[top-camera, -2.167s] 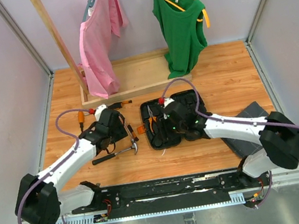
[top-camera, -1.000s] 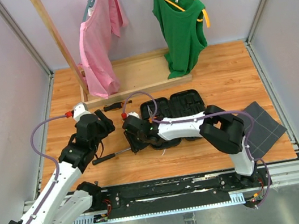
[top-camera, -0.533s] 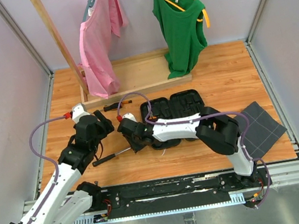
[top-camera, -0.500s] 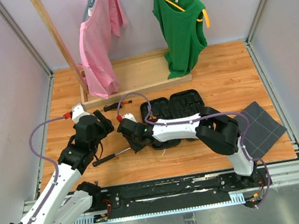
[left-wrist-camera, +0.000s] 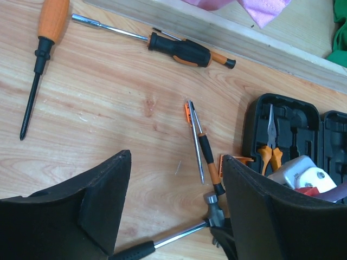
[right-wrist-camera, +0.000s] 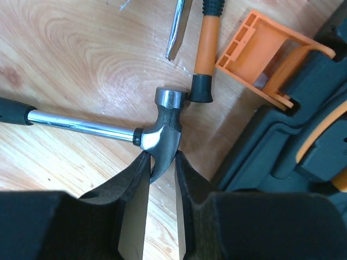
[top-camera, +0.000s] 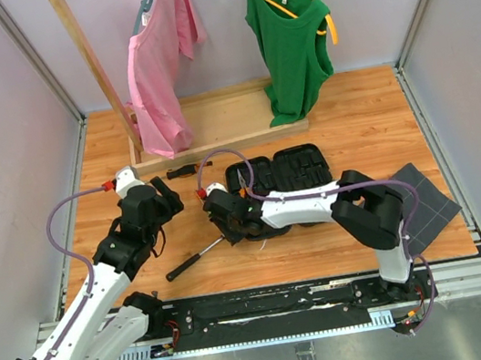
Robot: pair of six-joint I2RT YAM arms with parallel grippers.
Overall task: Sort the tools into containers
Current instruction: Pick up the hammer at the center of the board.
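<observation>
Your right gripper (right-wrist-camera: 161,168) was pinched shut on the claw end of the hammer (right-wrist-camera: 162,130) head, with only the thin steel between its fingers. The hammer sat just left of the open tool case (top-camera: 298,166), chrome shaft and black grip running out toward the near-left. Its face touched the butt of a small orange-and-black screwdriver (right-wrist-camera: 205,49), close to the case's orange latch (right-wrist-camera: 265,51). I couldn't tell whether the head was off the table (left-wrist-camera: 108,97) yet. Your left gripper (left-wrist-camera: 176,173) hung wide open above the table, holding nothing, with a black-and-orange screwdriver (left-wrist-camera: 184,49) lying beyond it. Orange-handled pliers (left-wrist-camera: 269,149) were already seated in the case. My read: you were on the hammer's pickup. That hold was far out at one end, so the long handle would likely droop and twist in the pinch. You needed a slow lift clear of the little screwdriver, then a swing lining the handle up with its moulded slot before lowering.
</observation>
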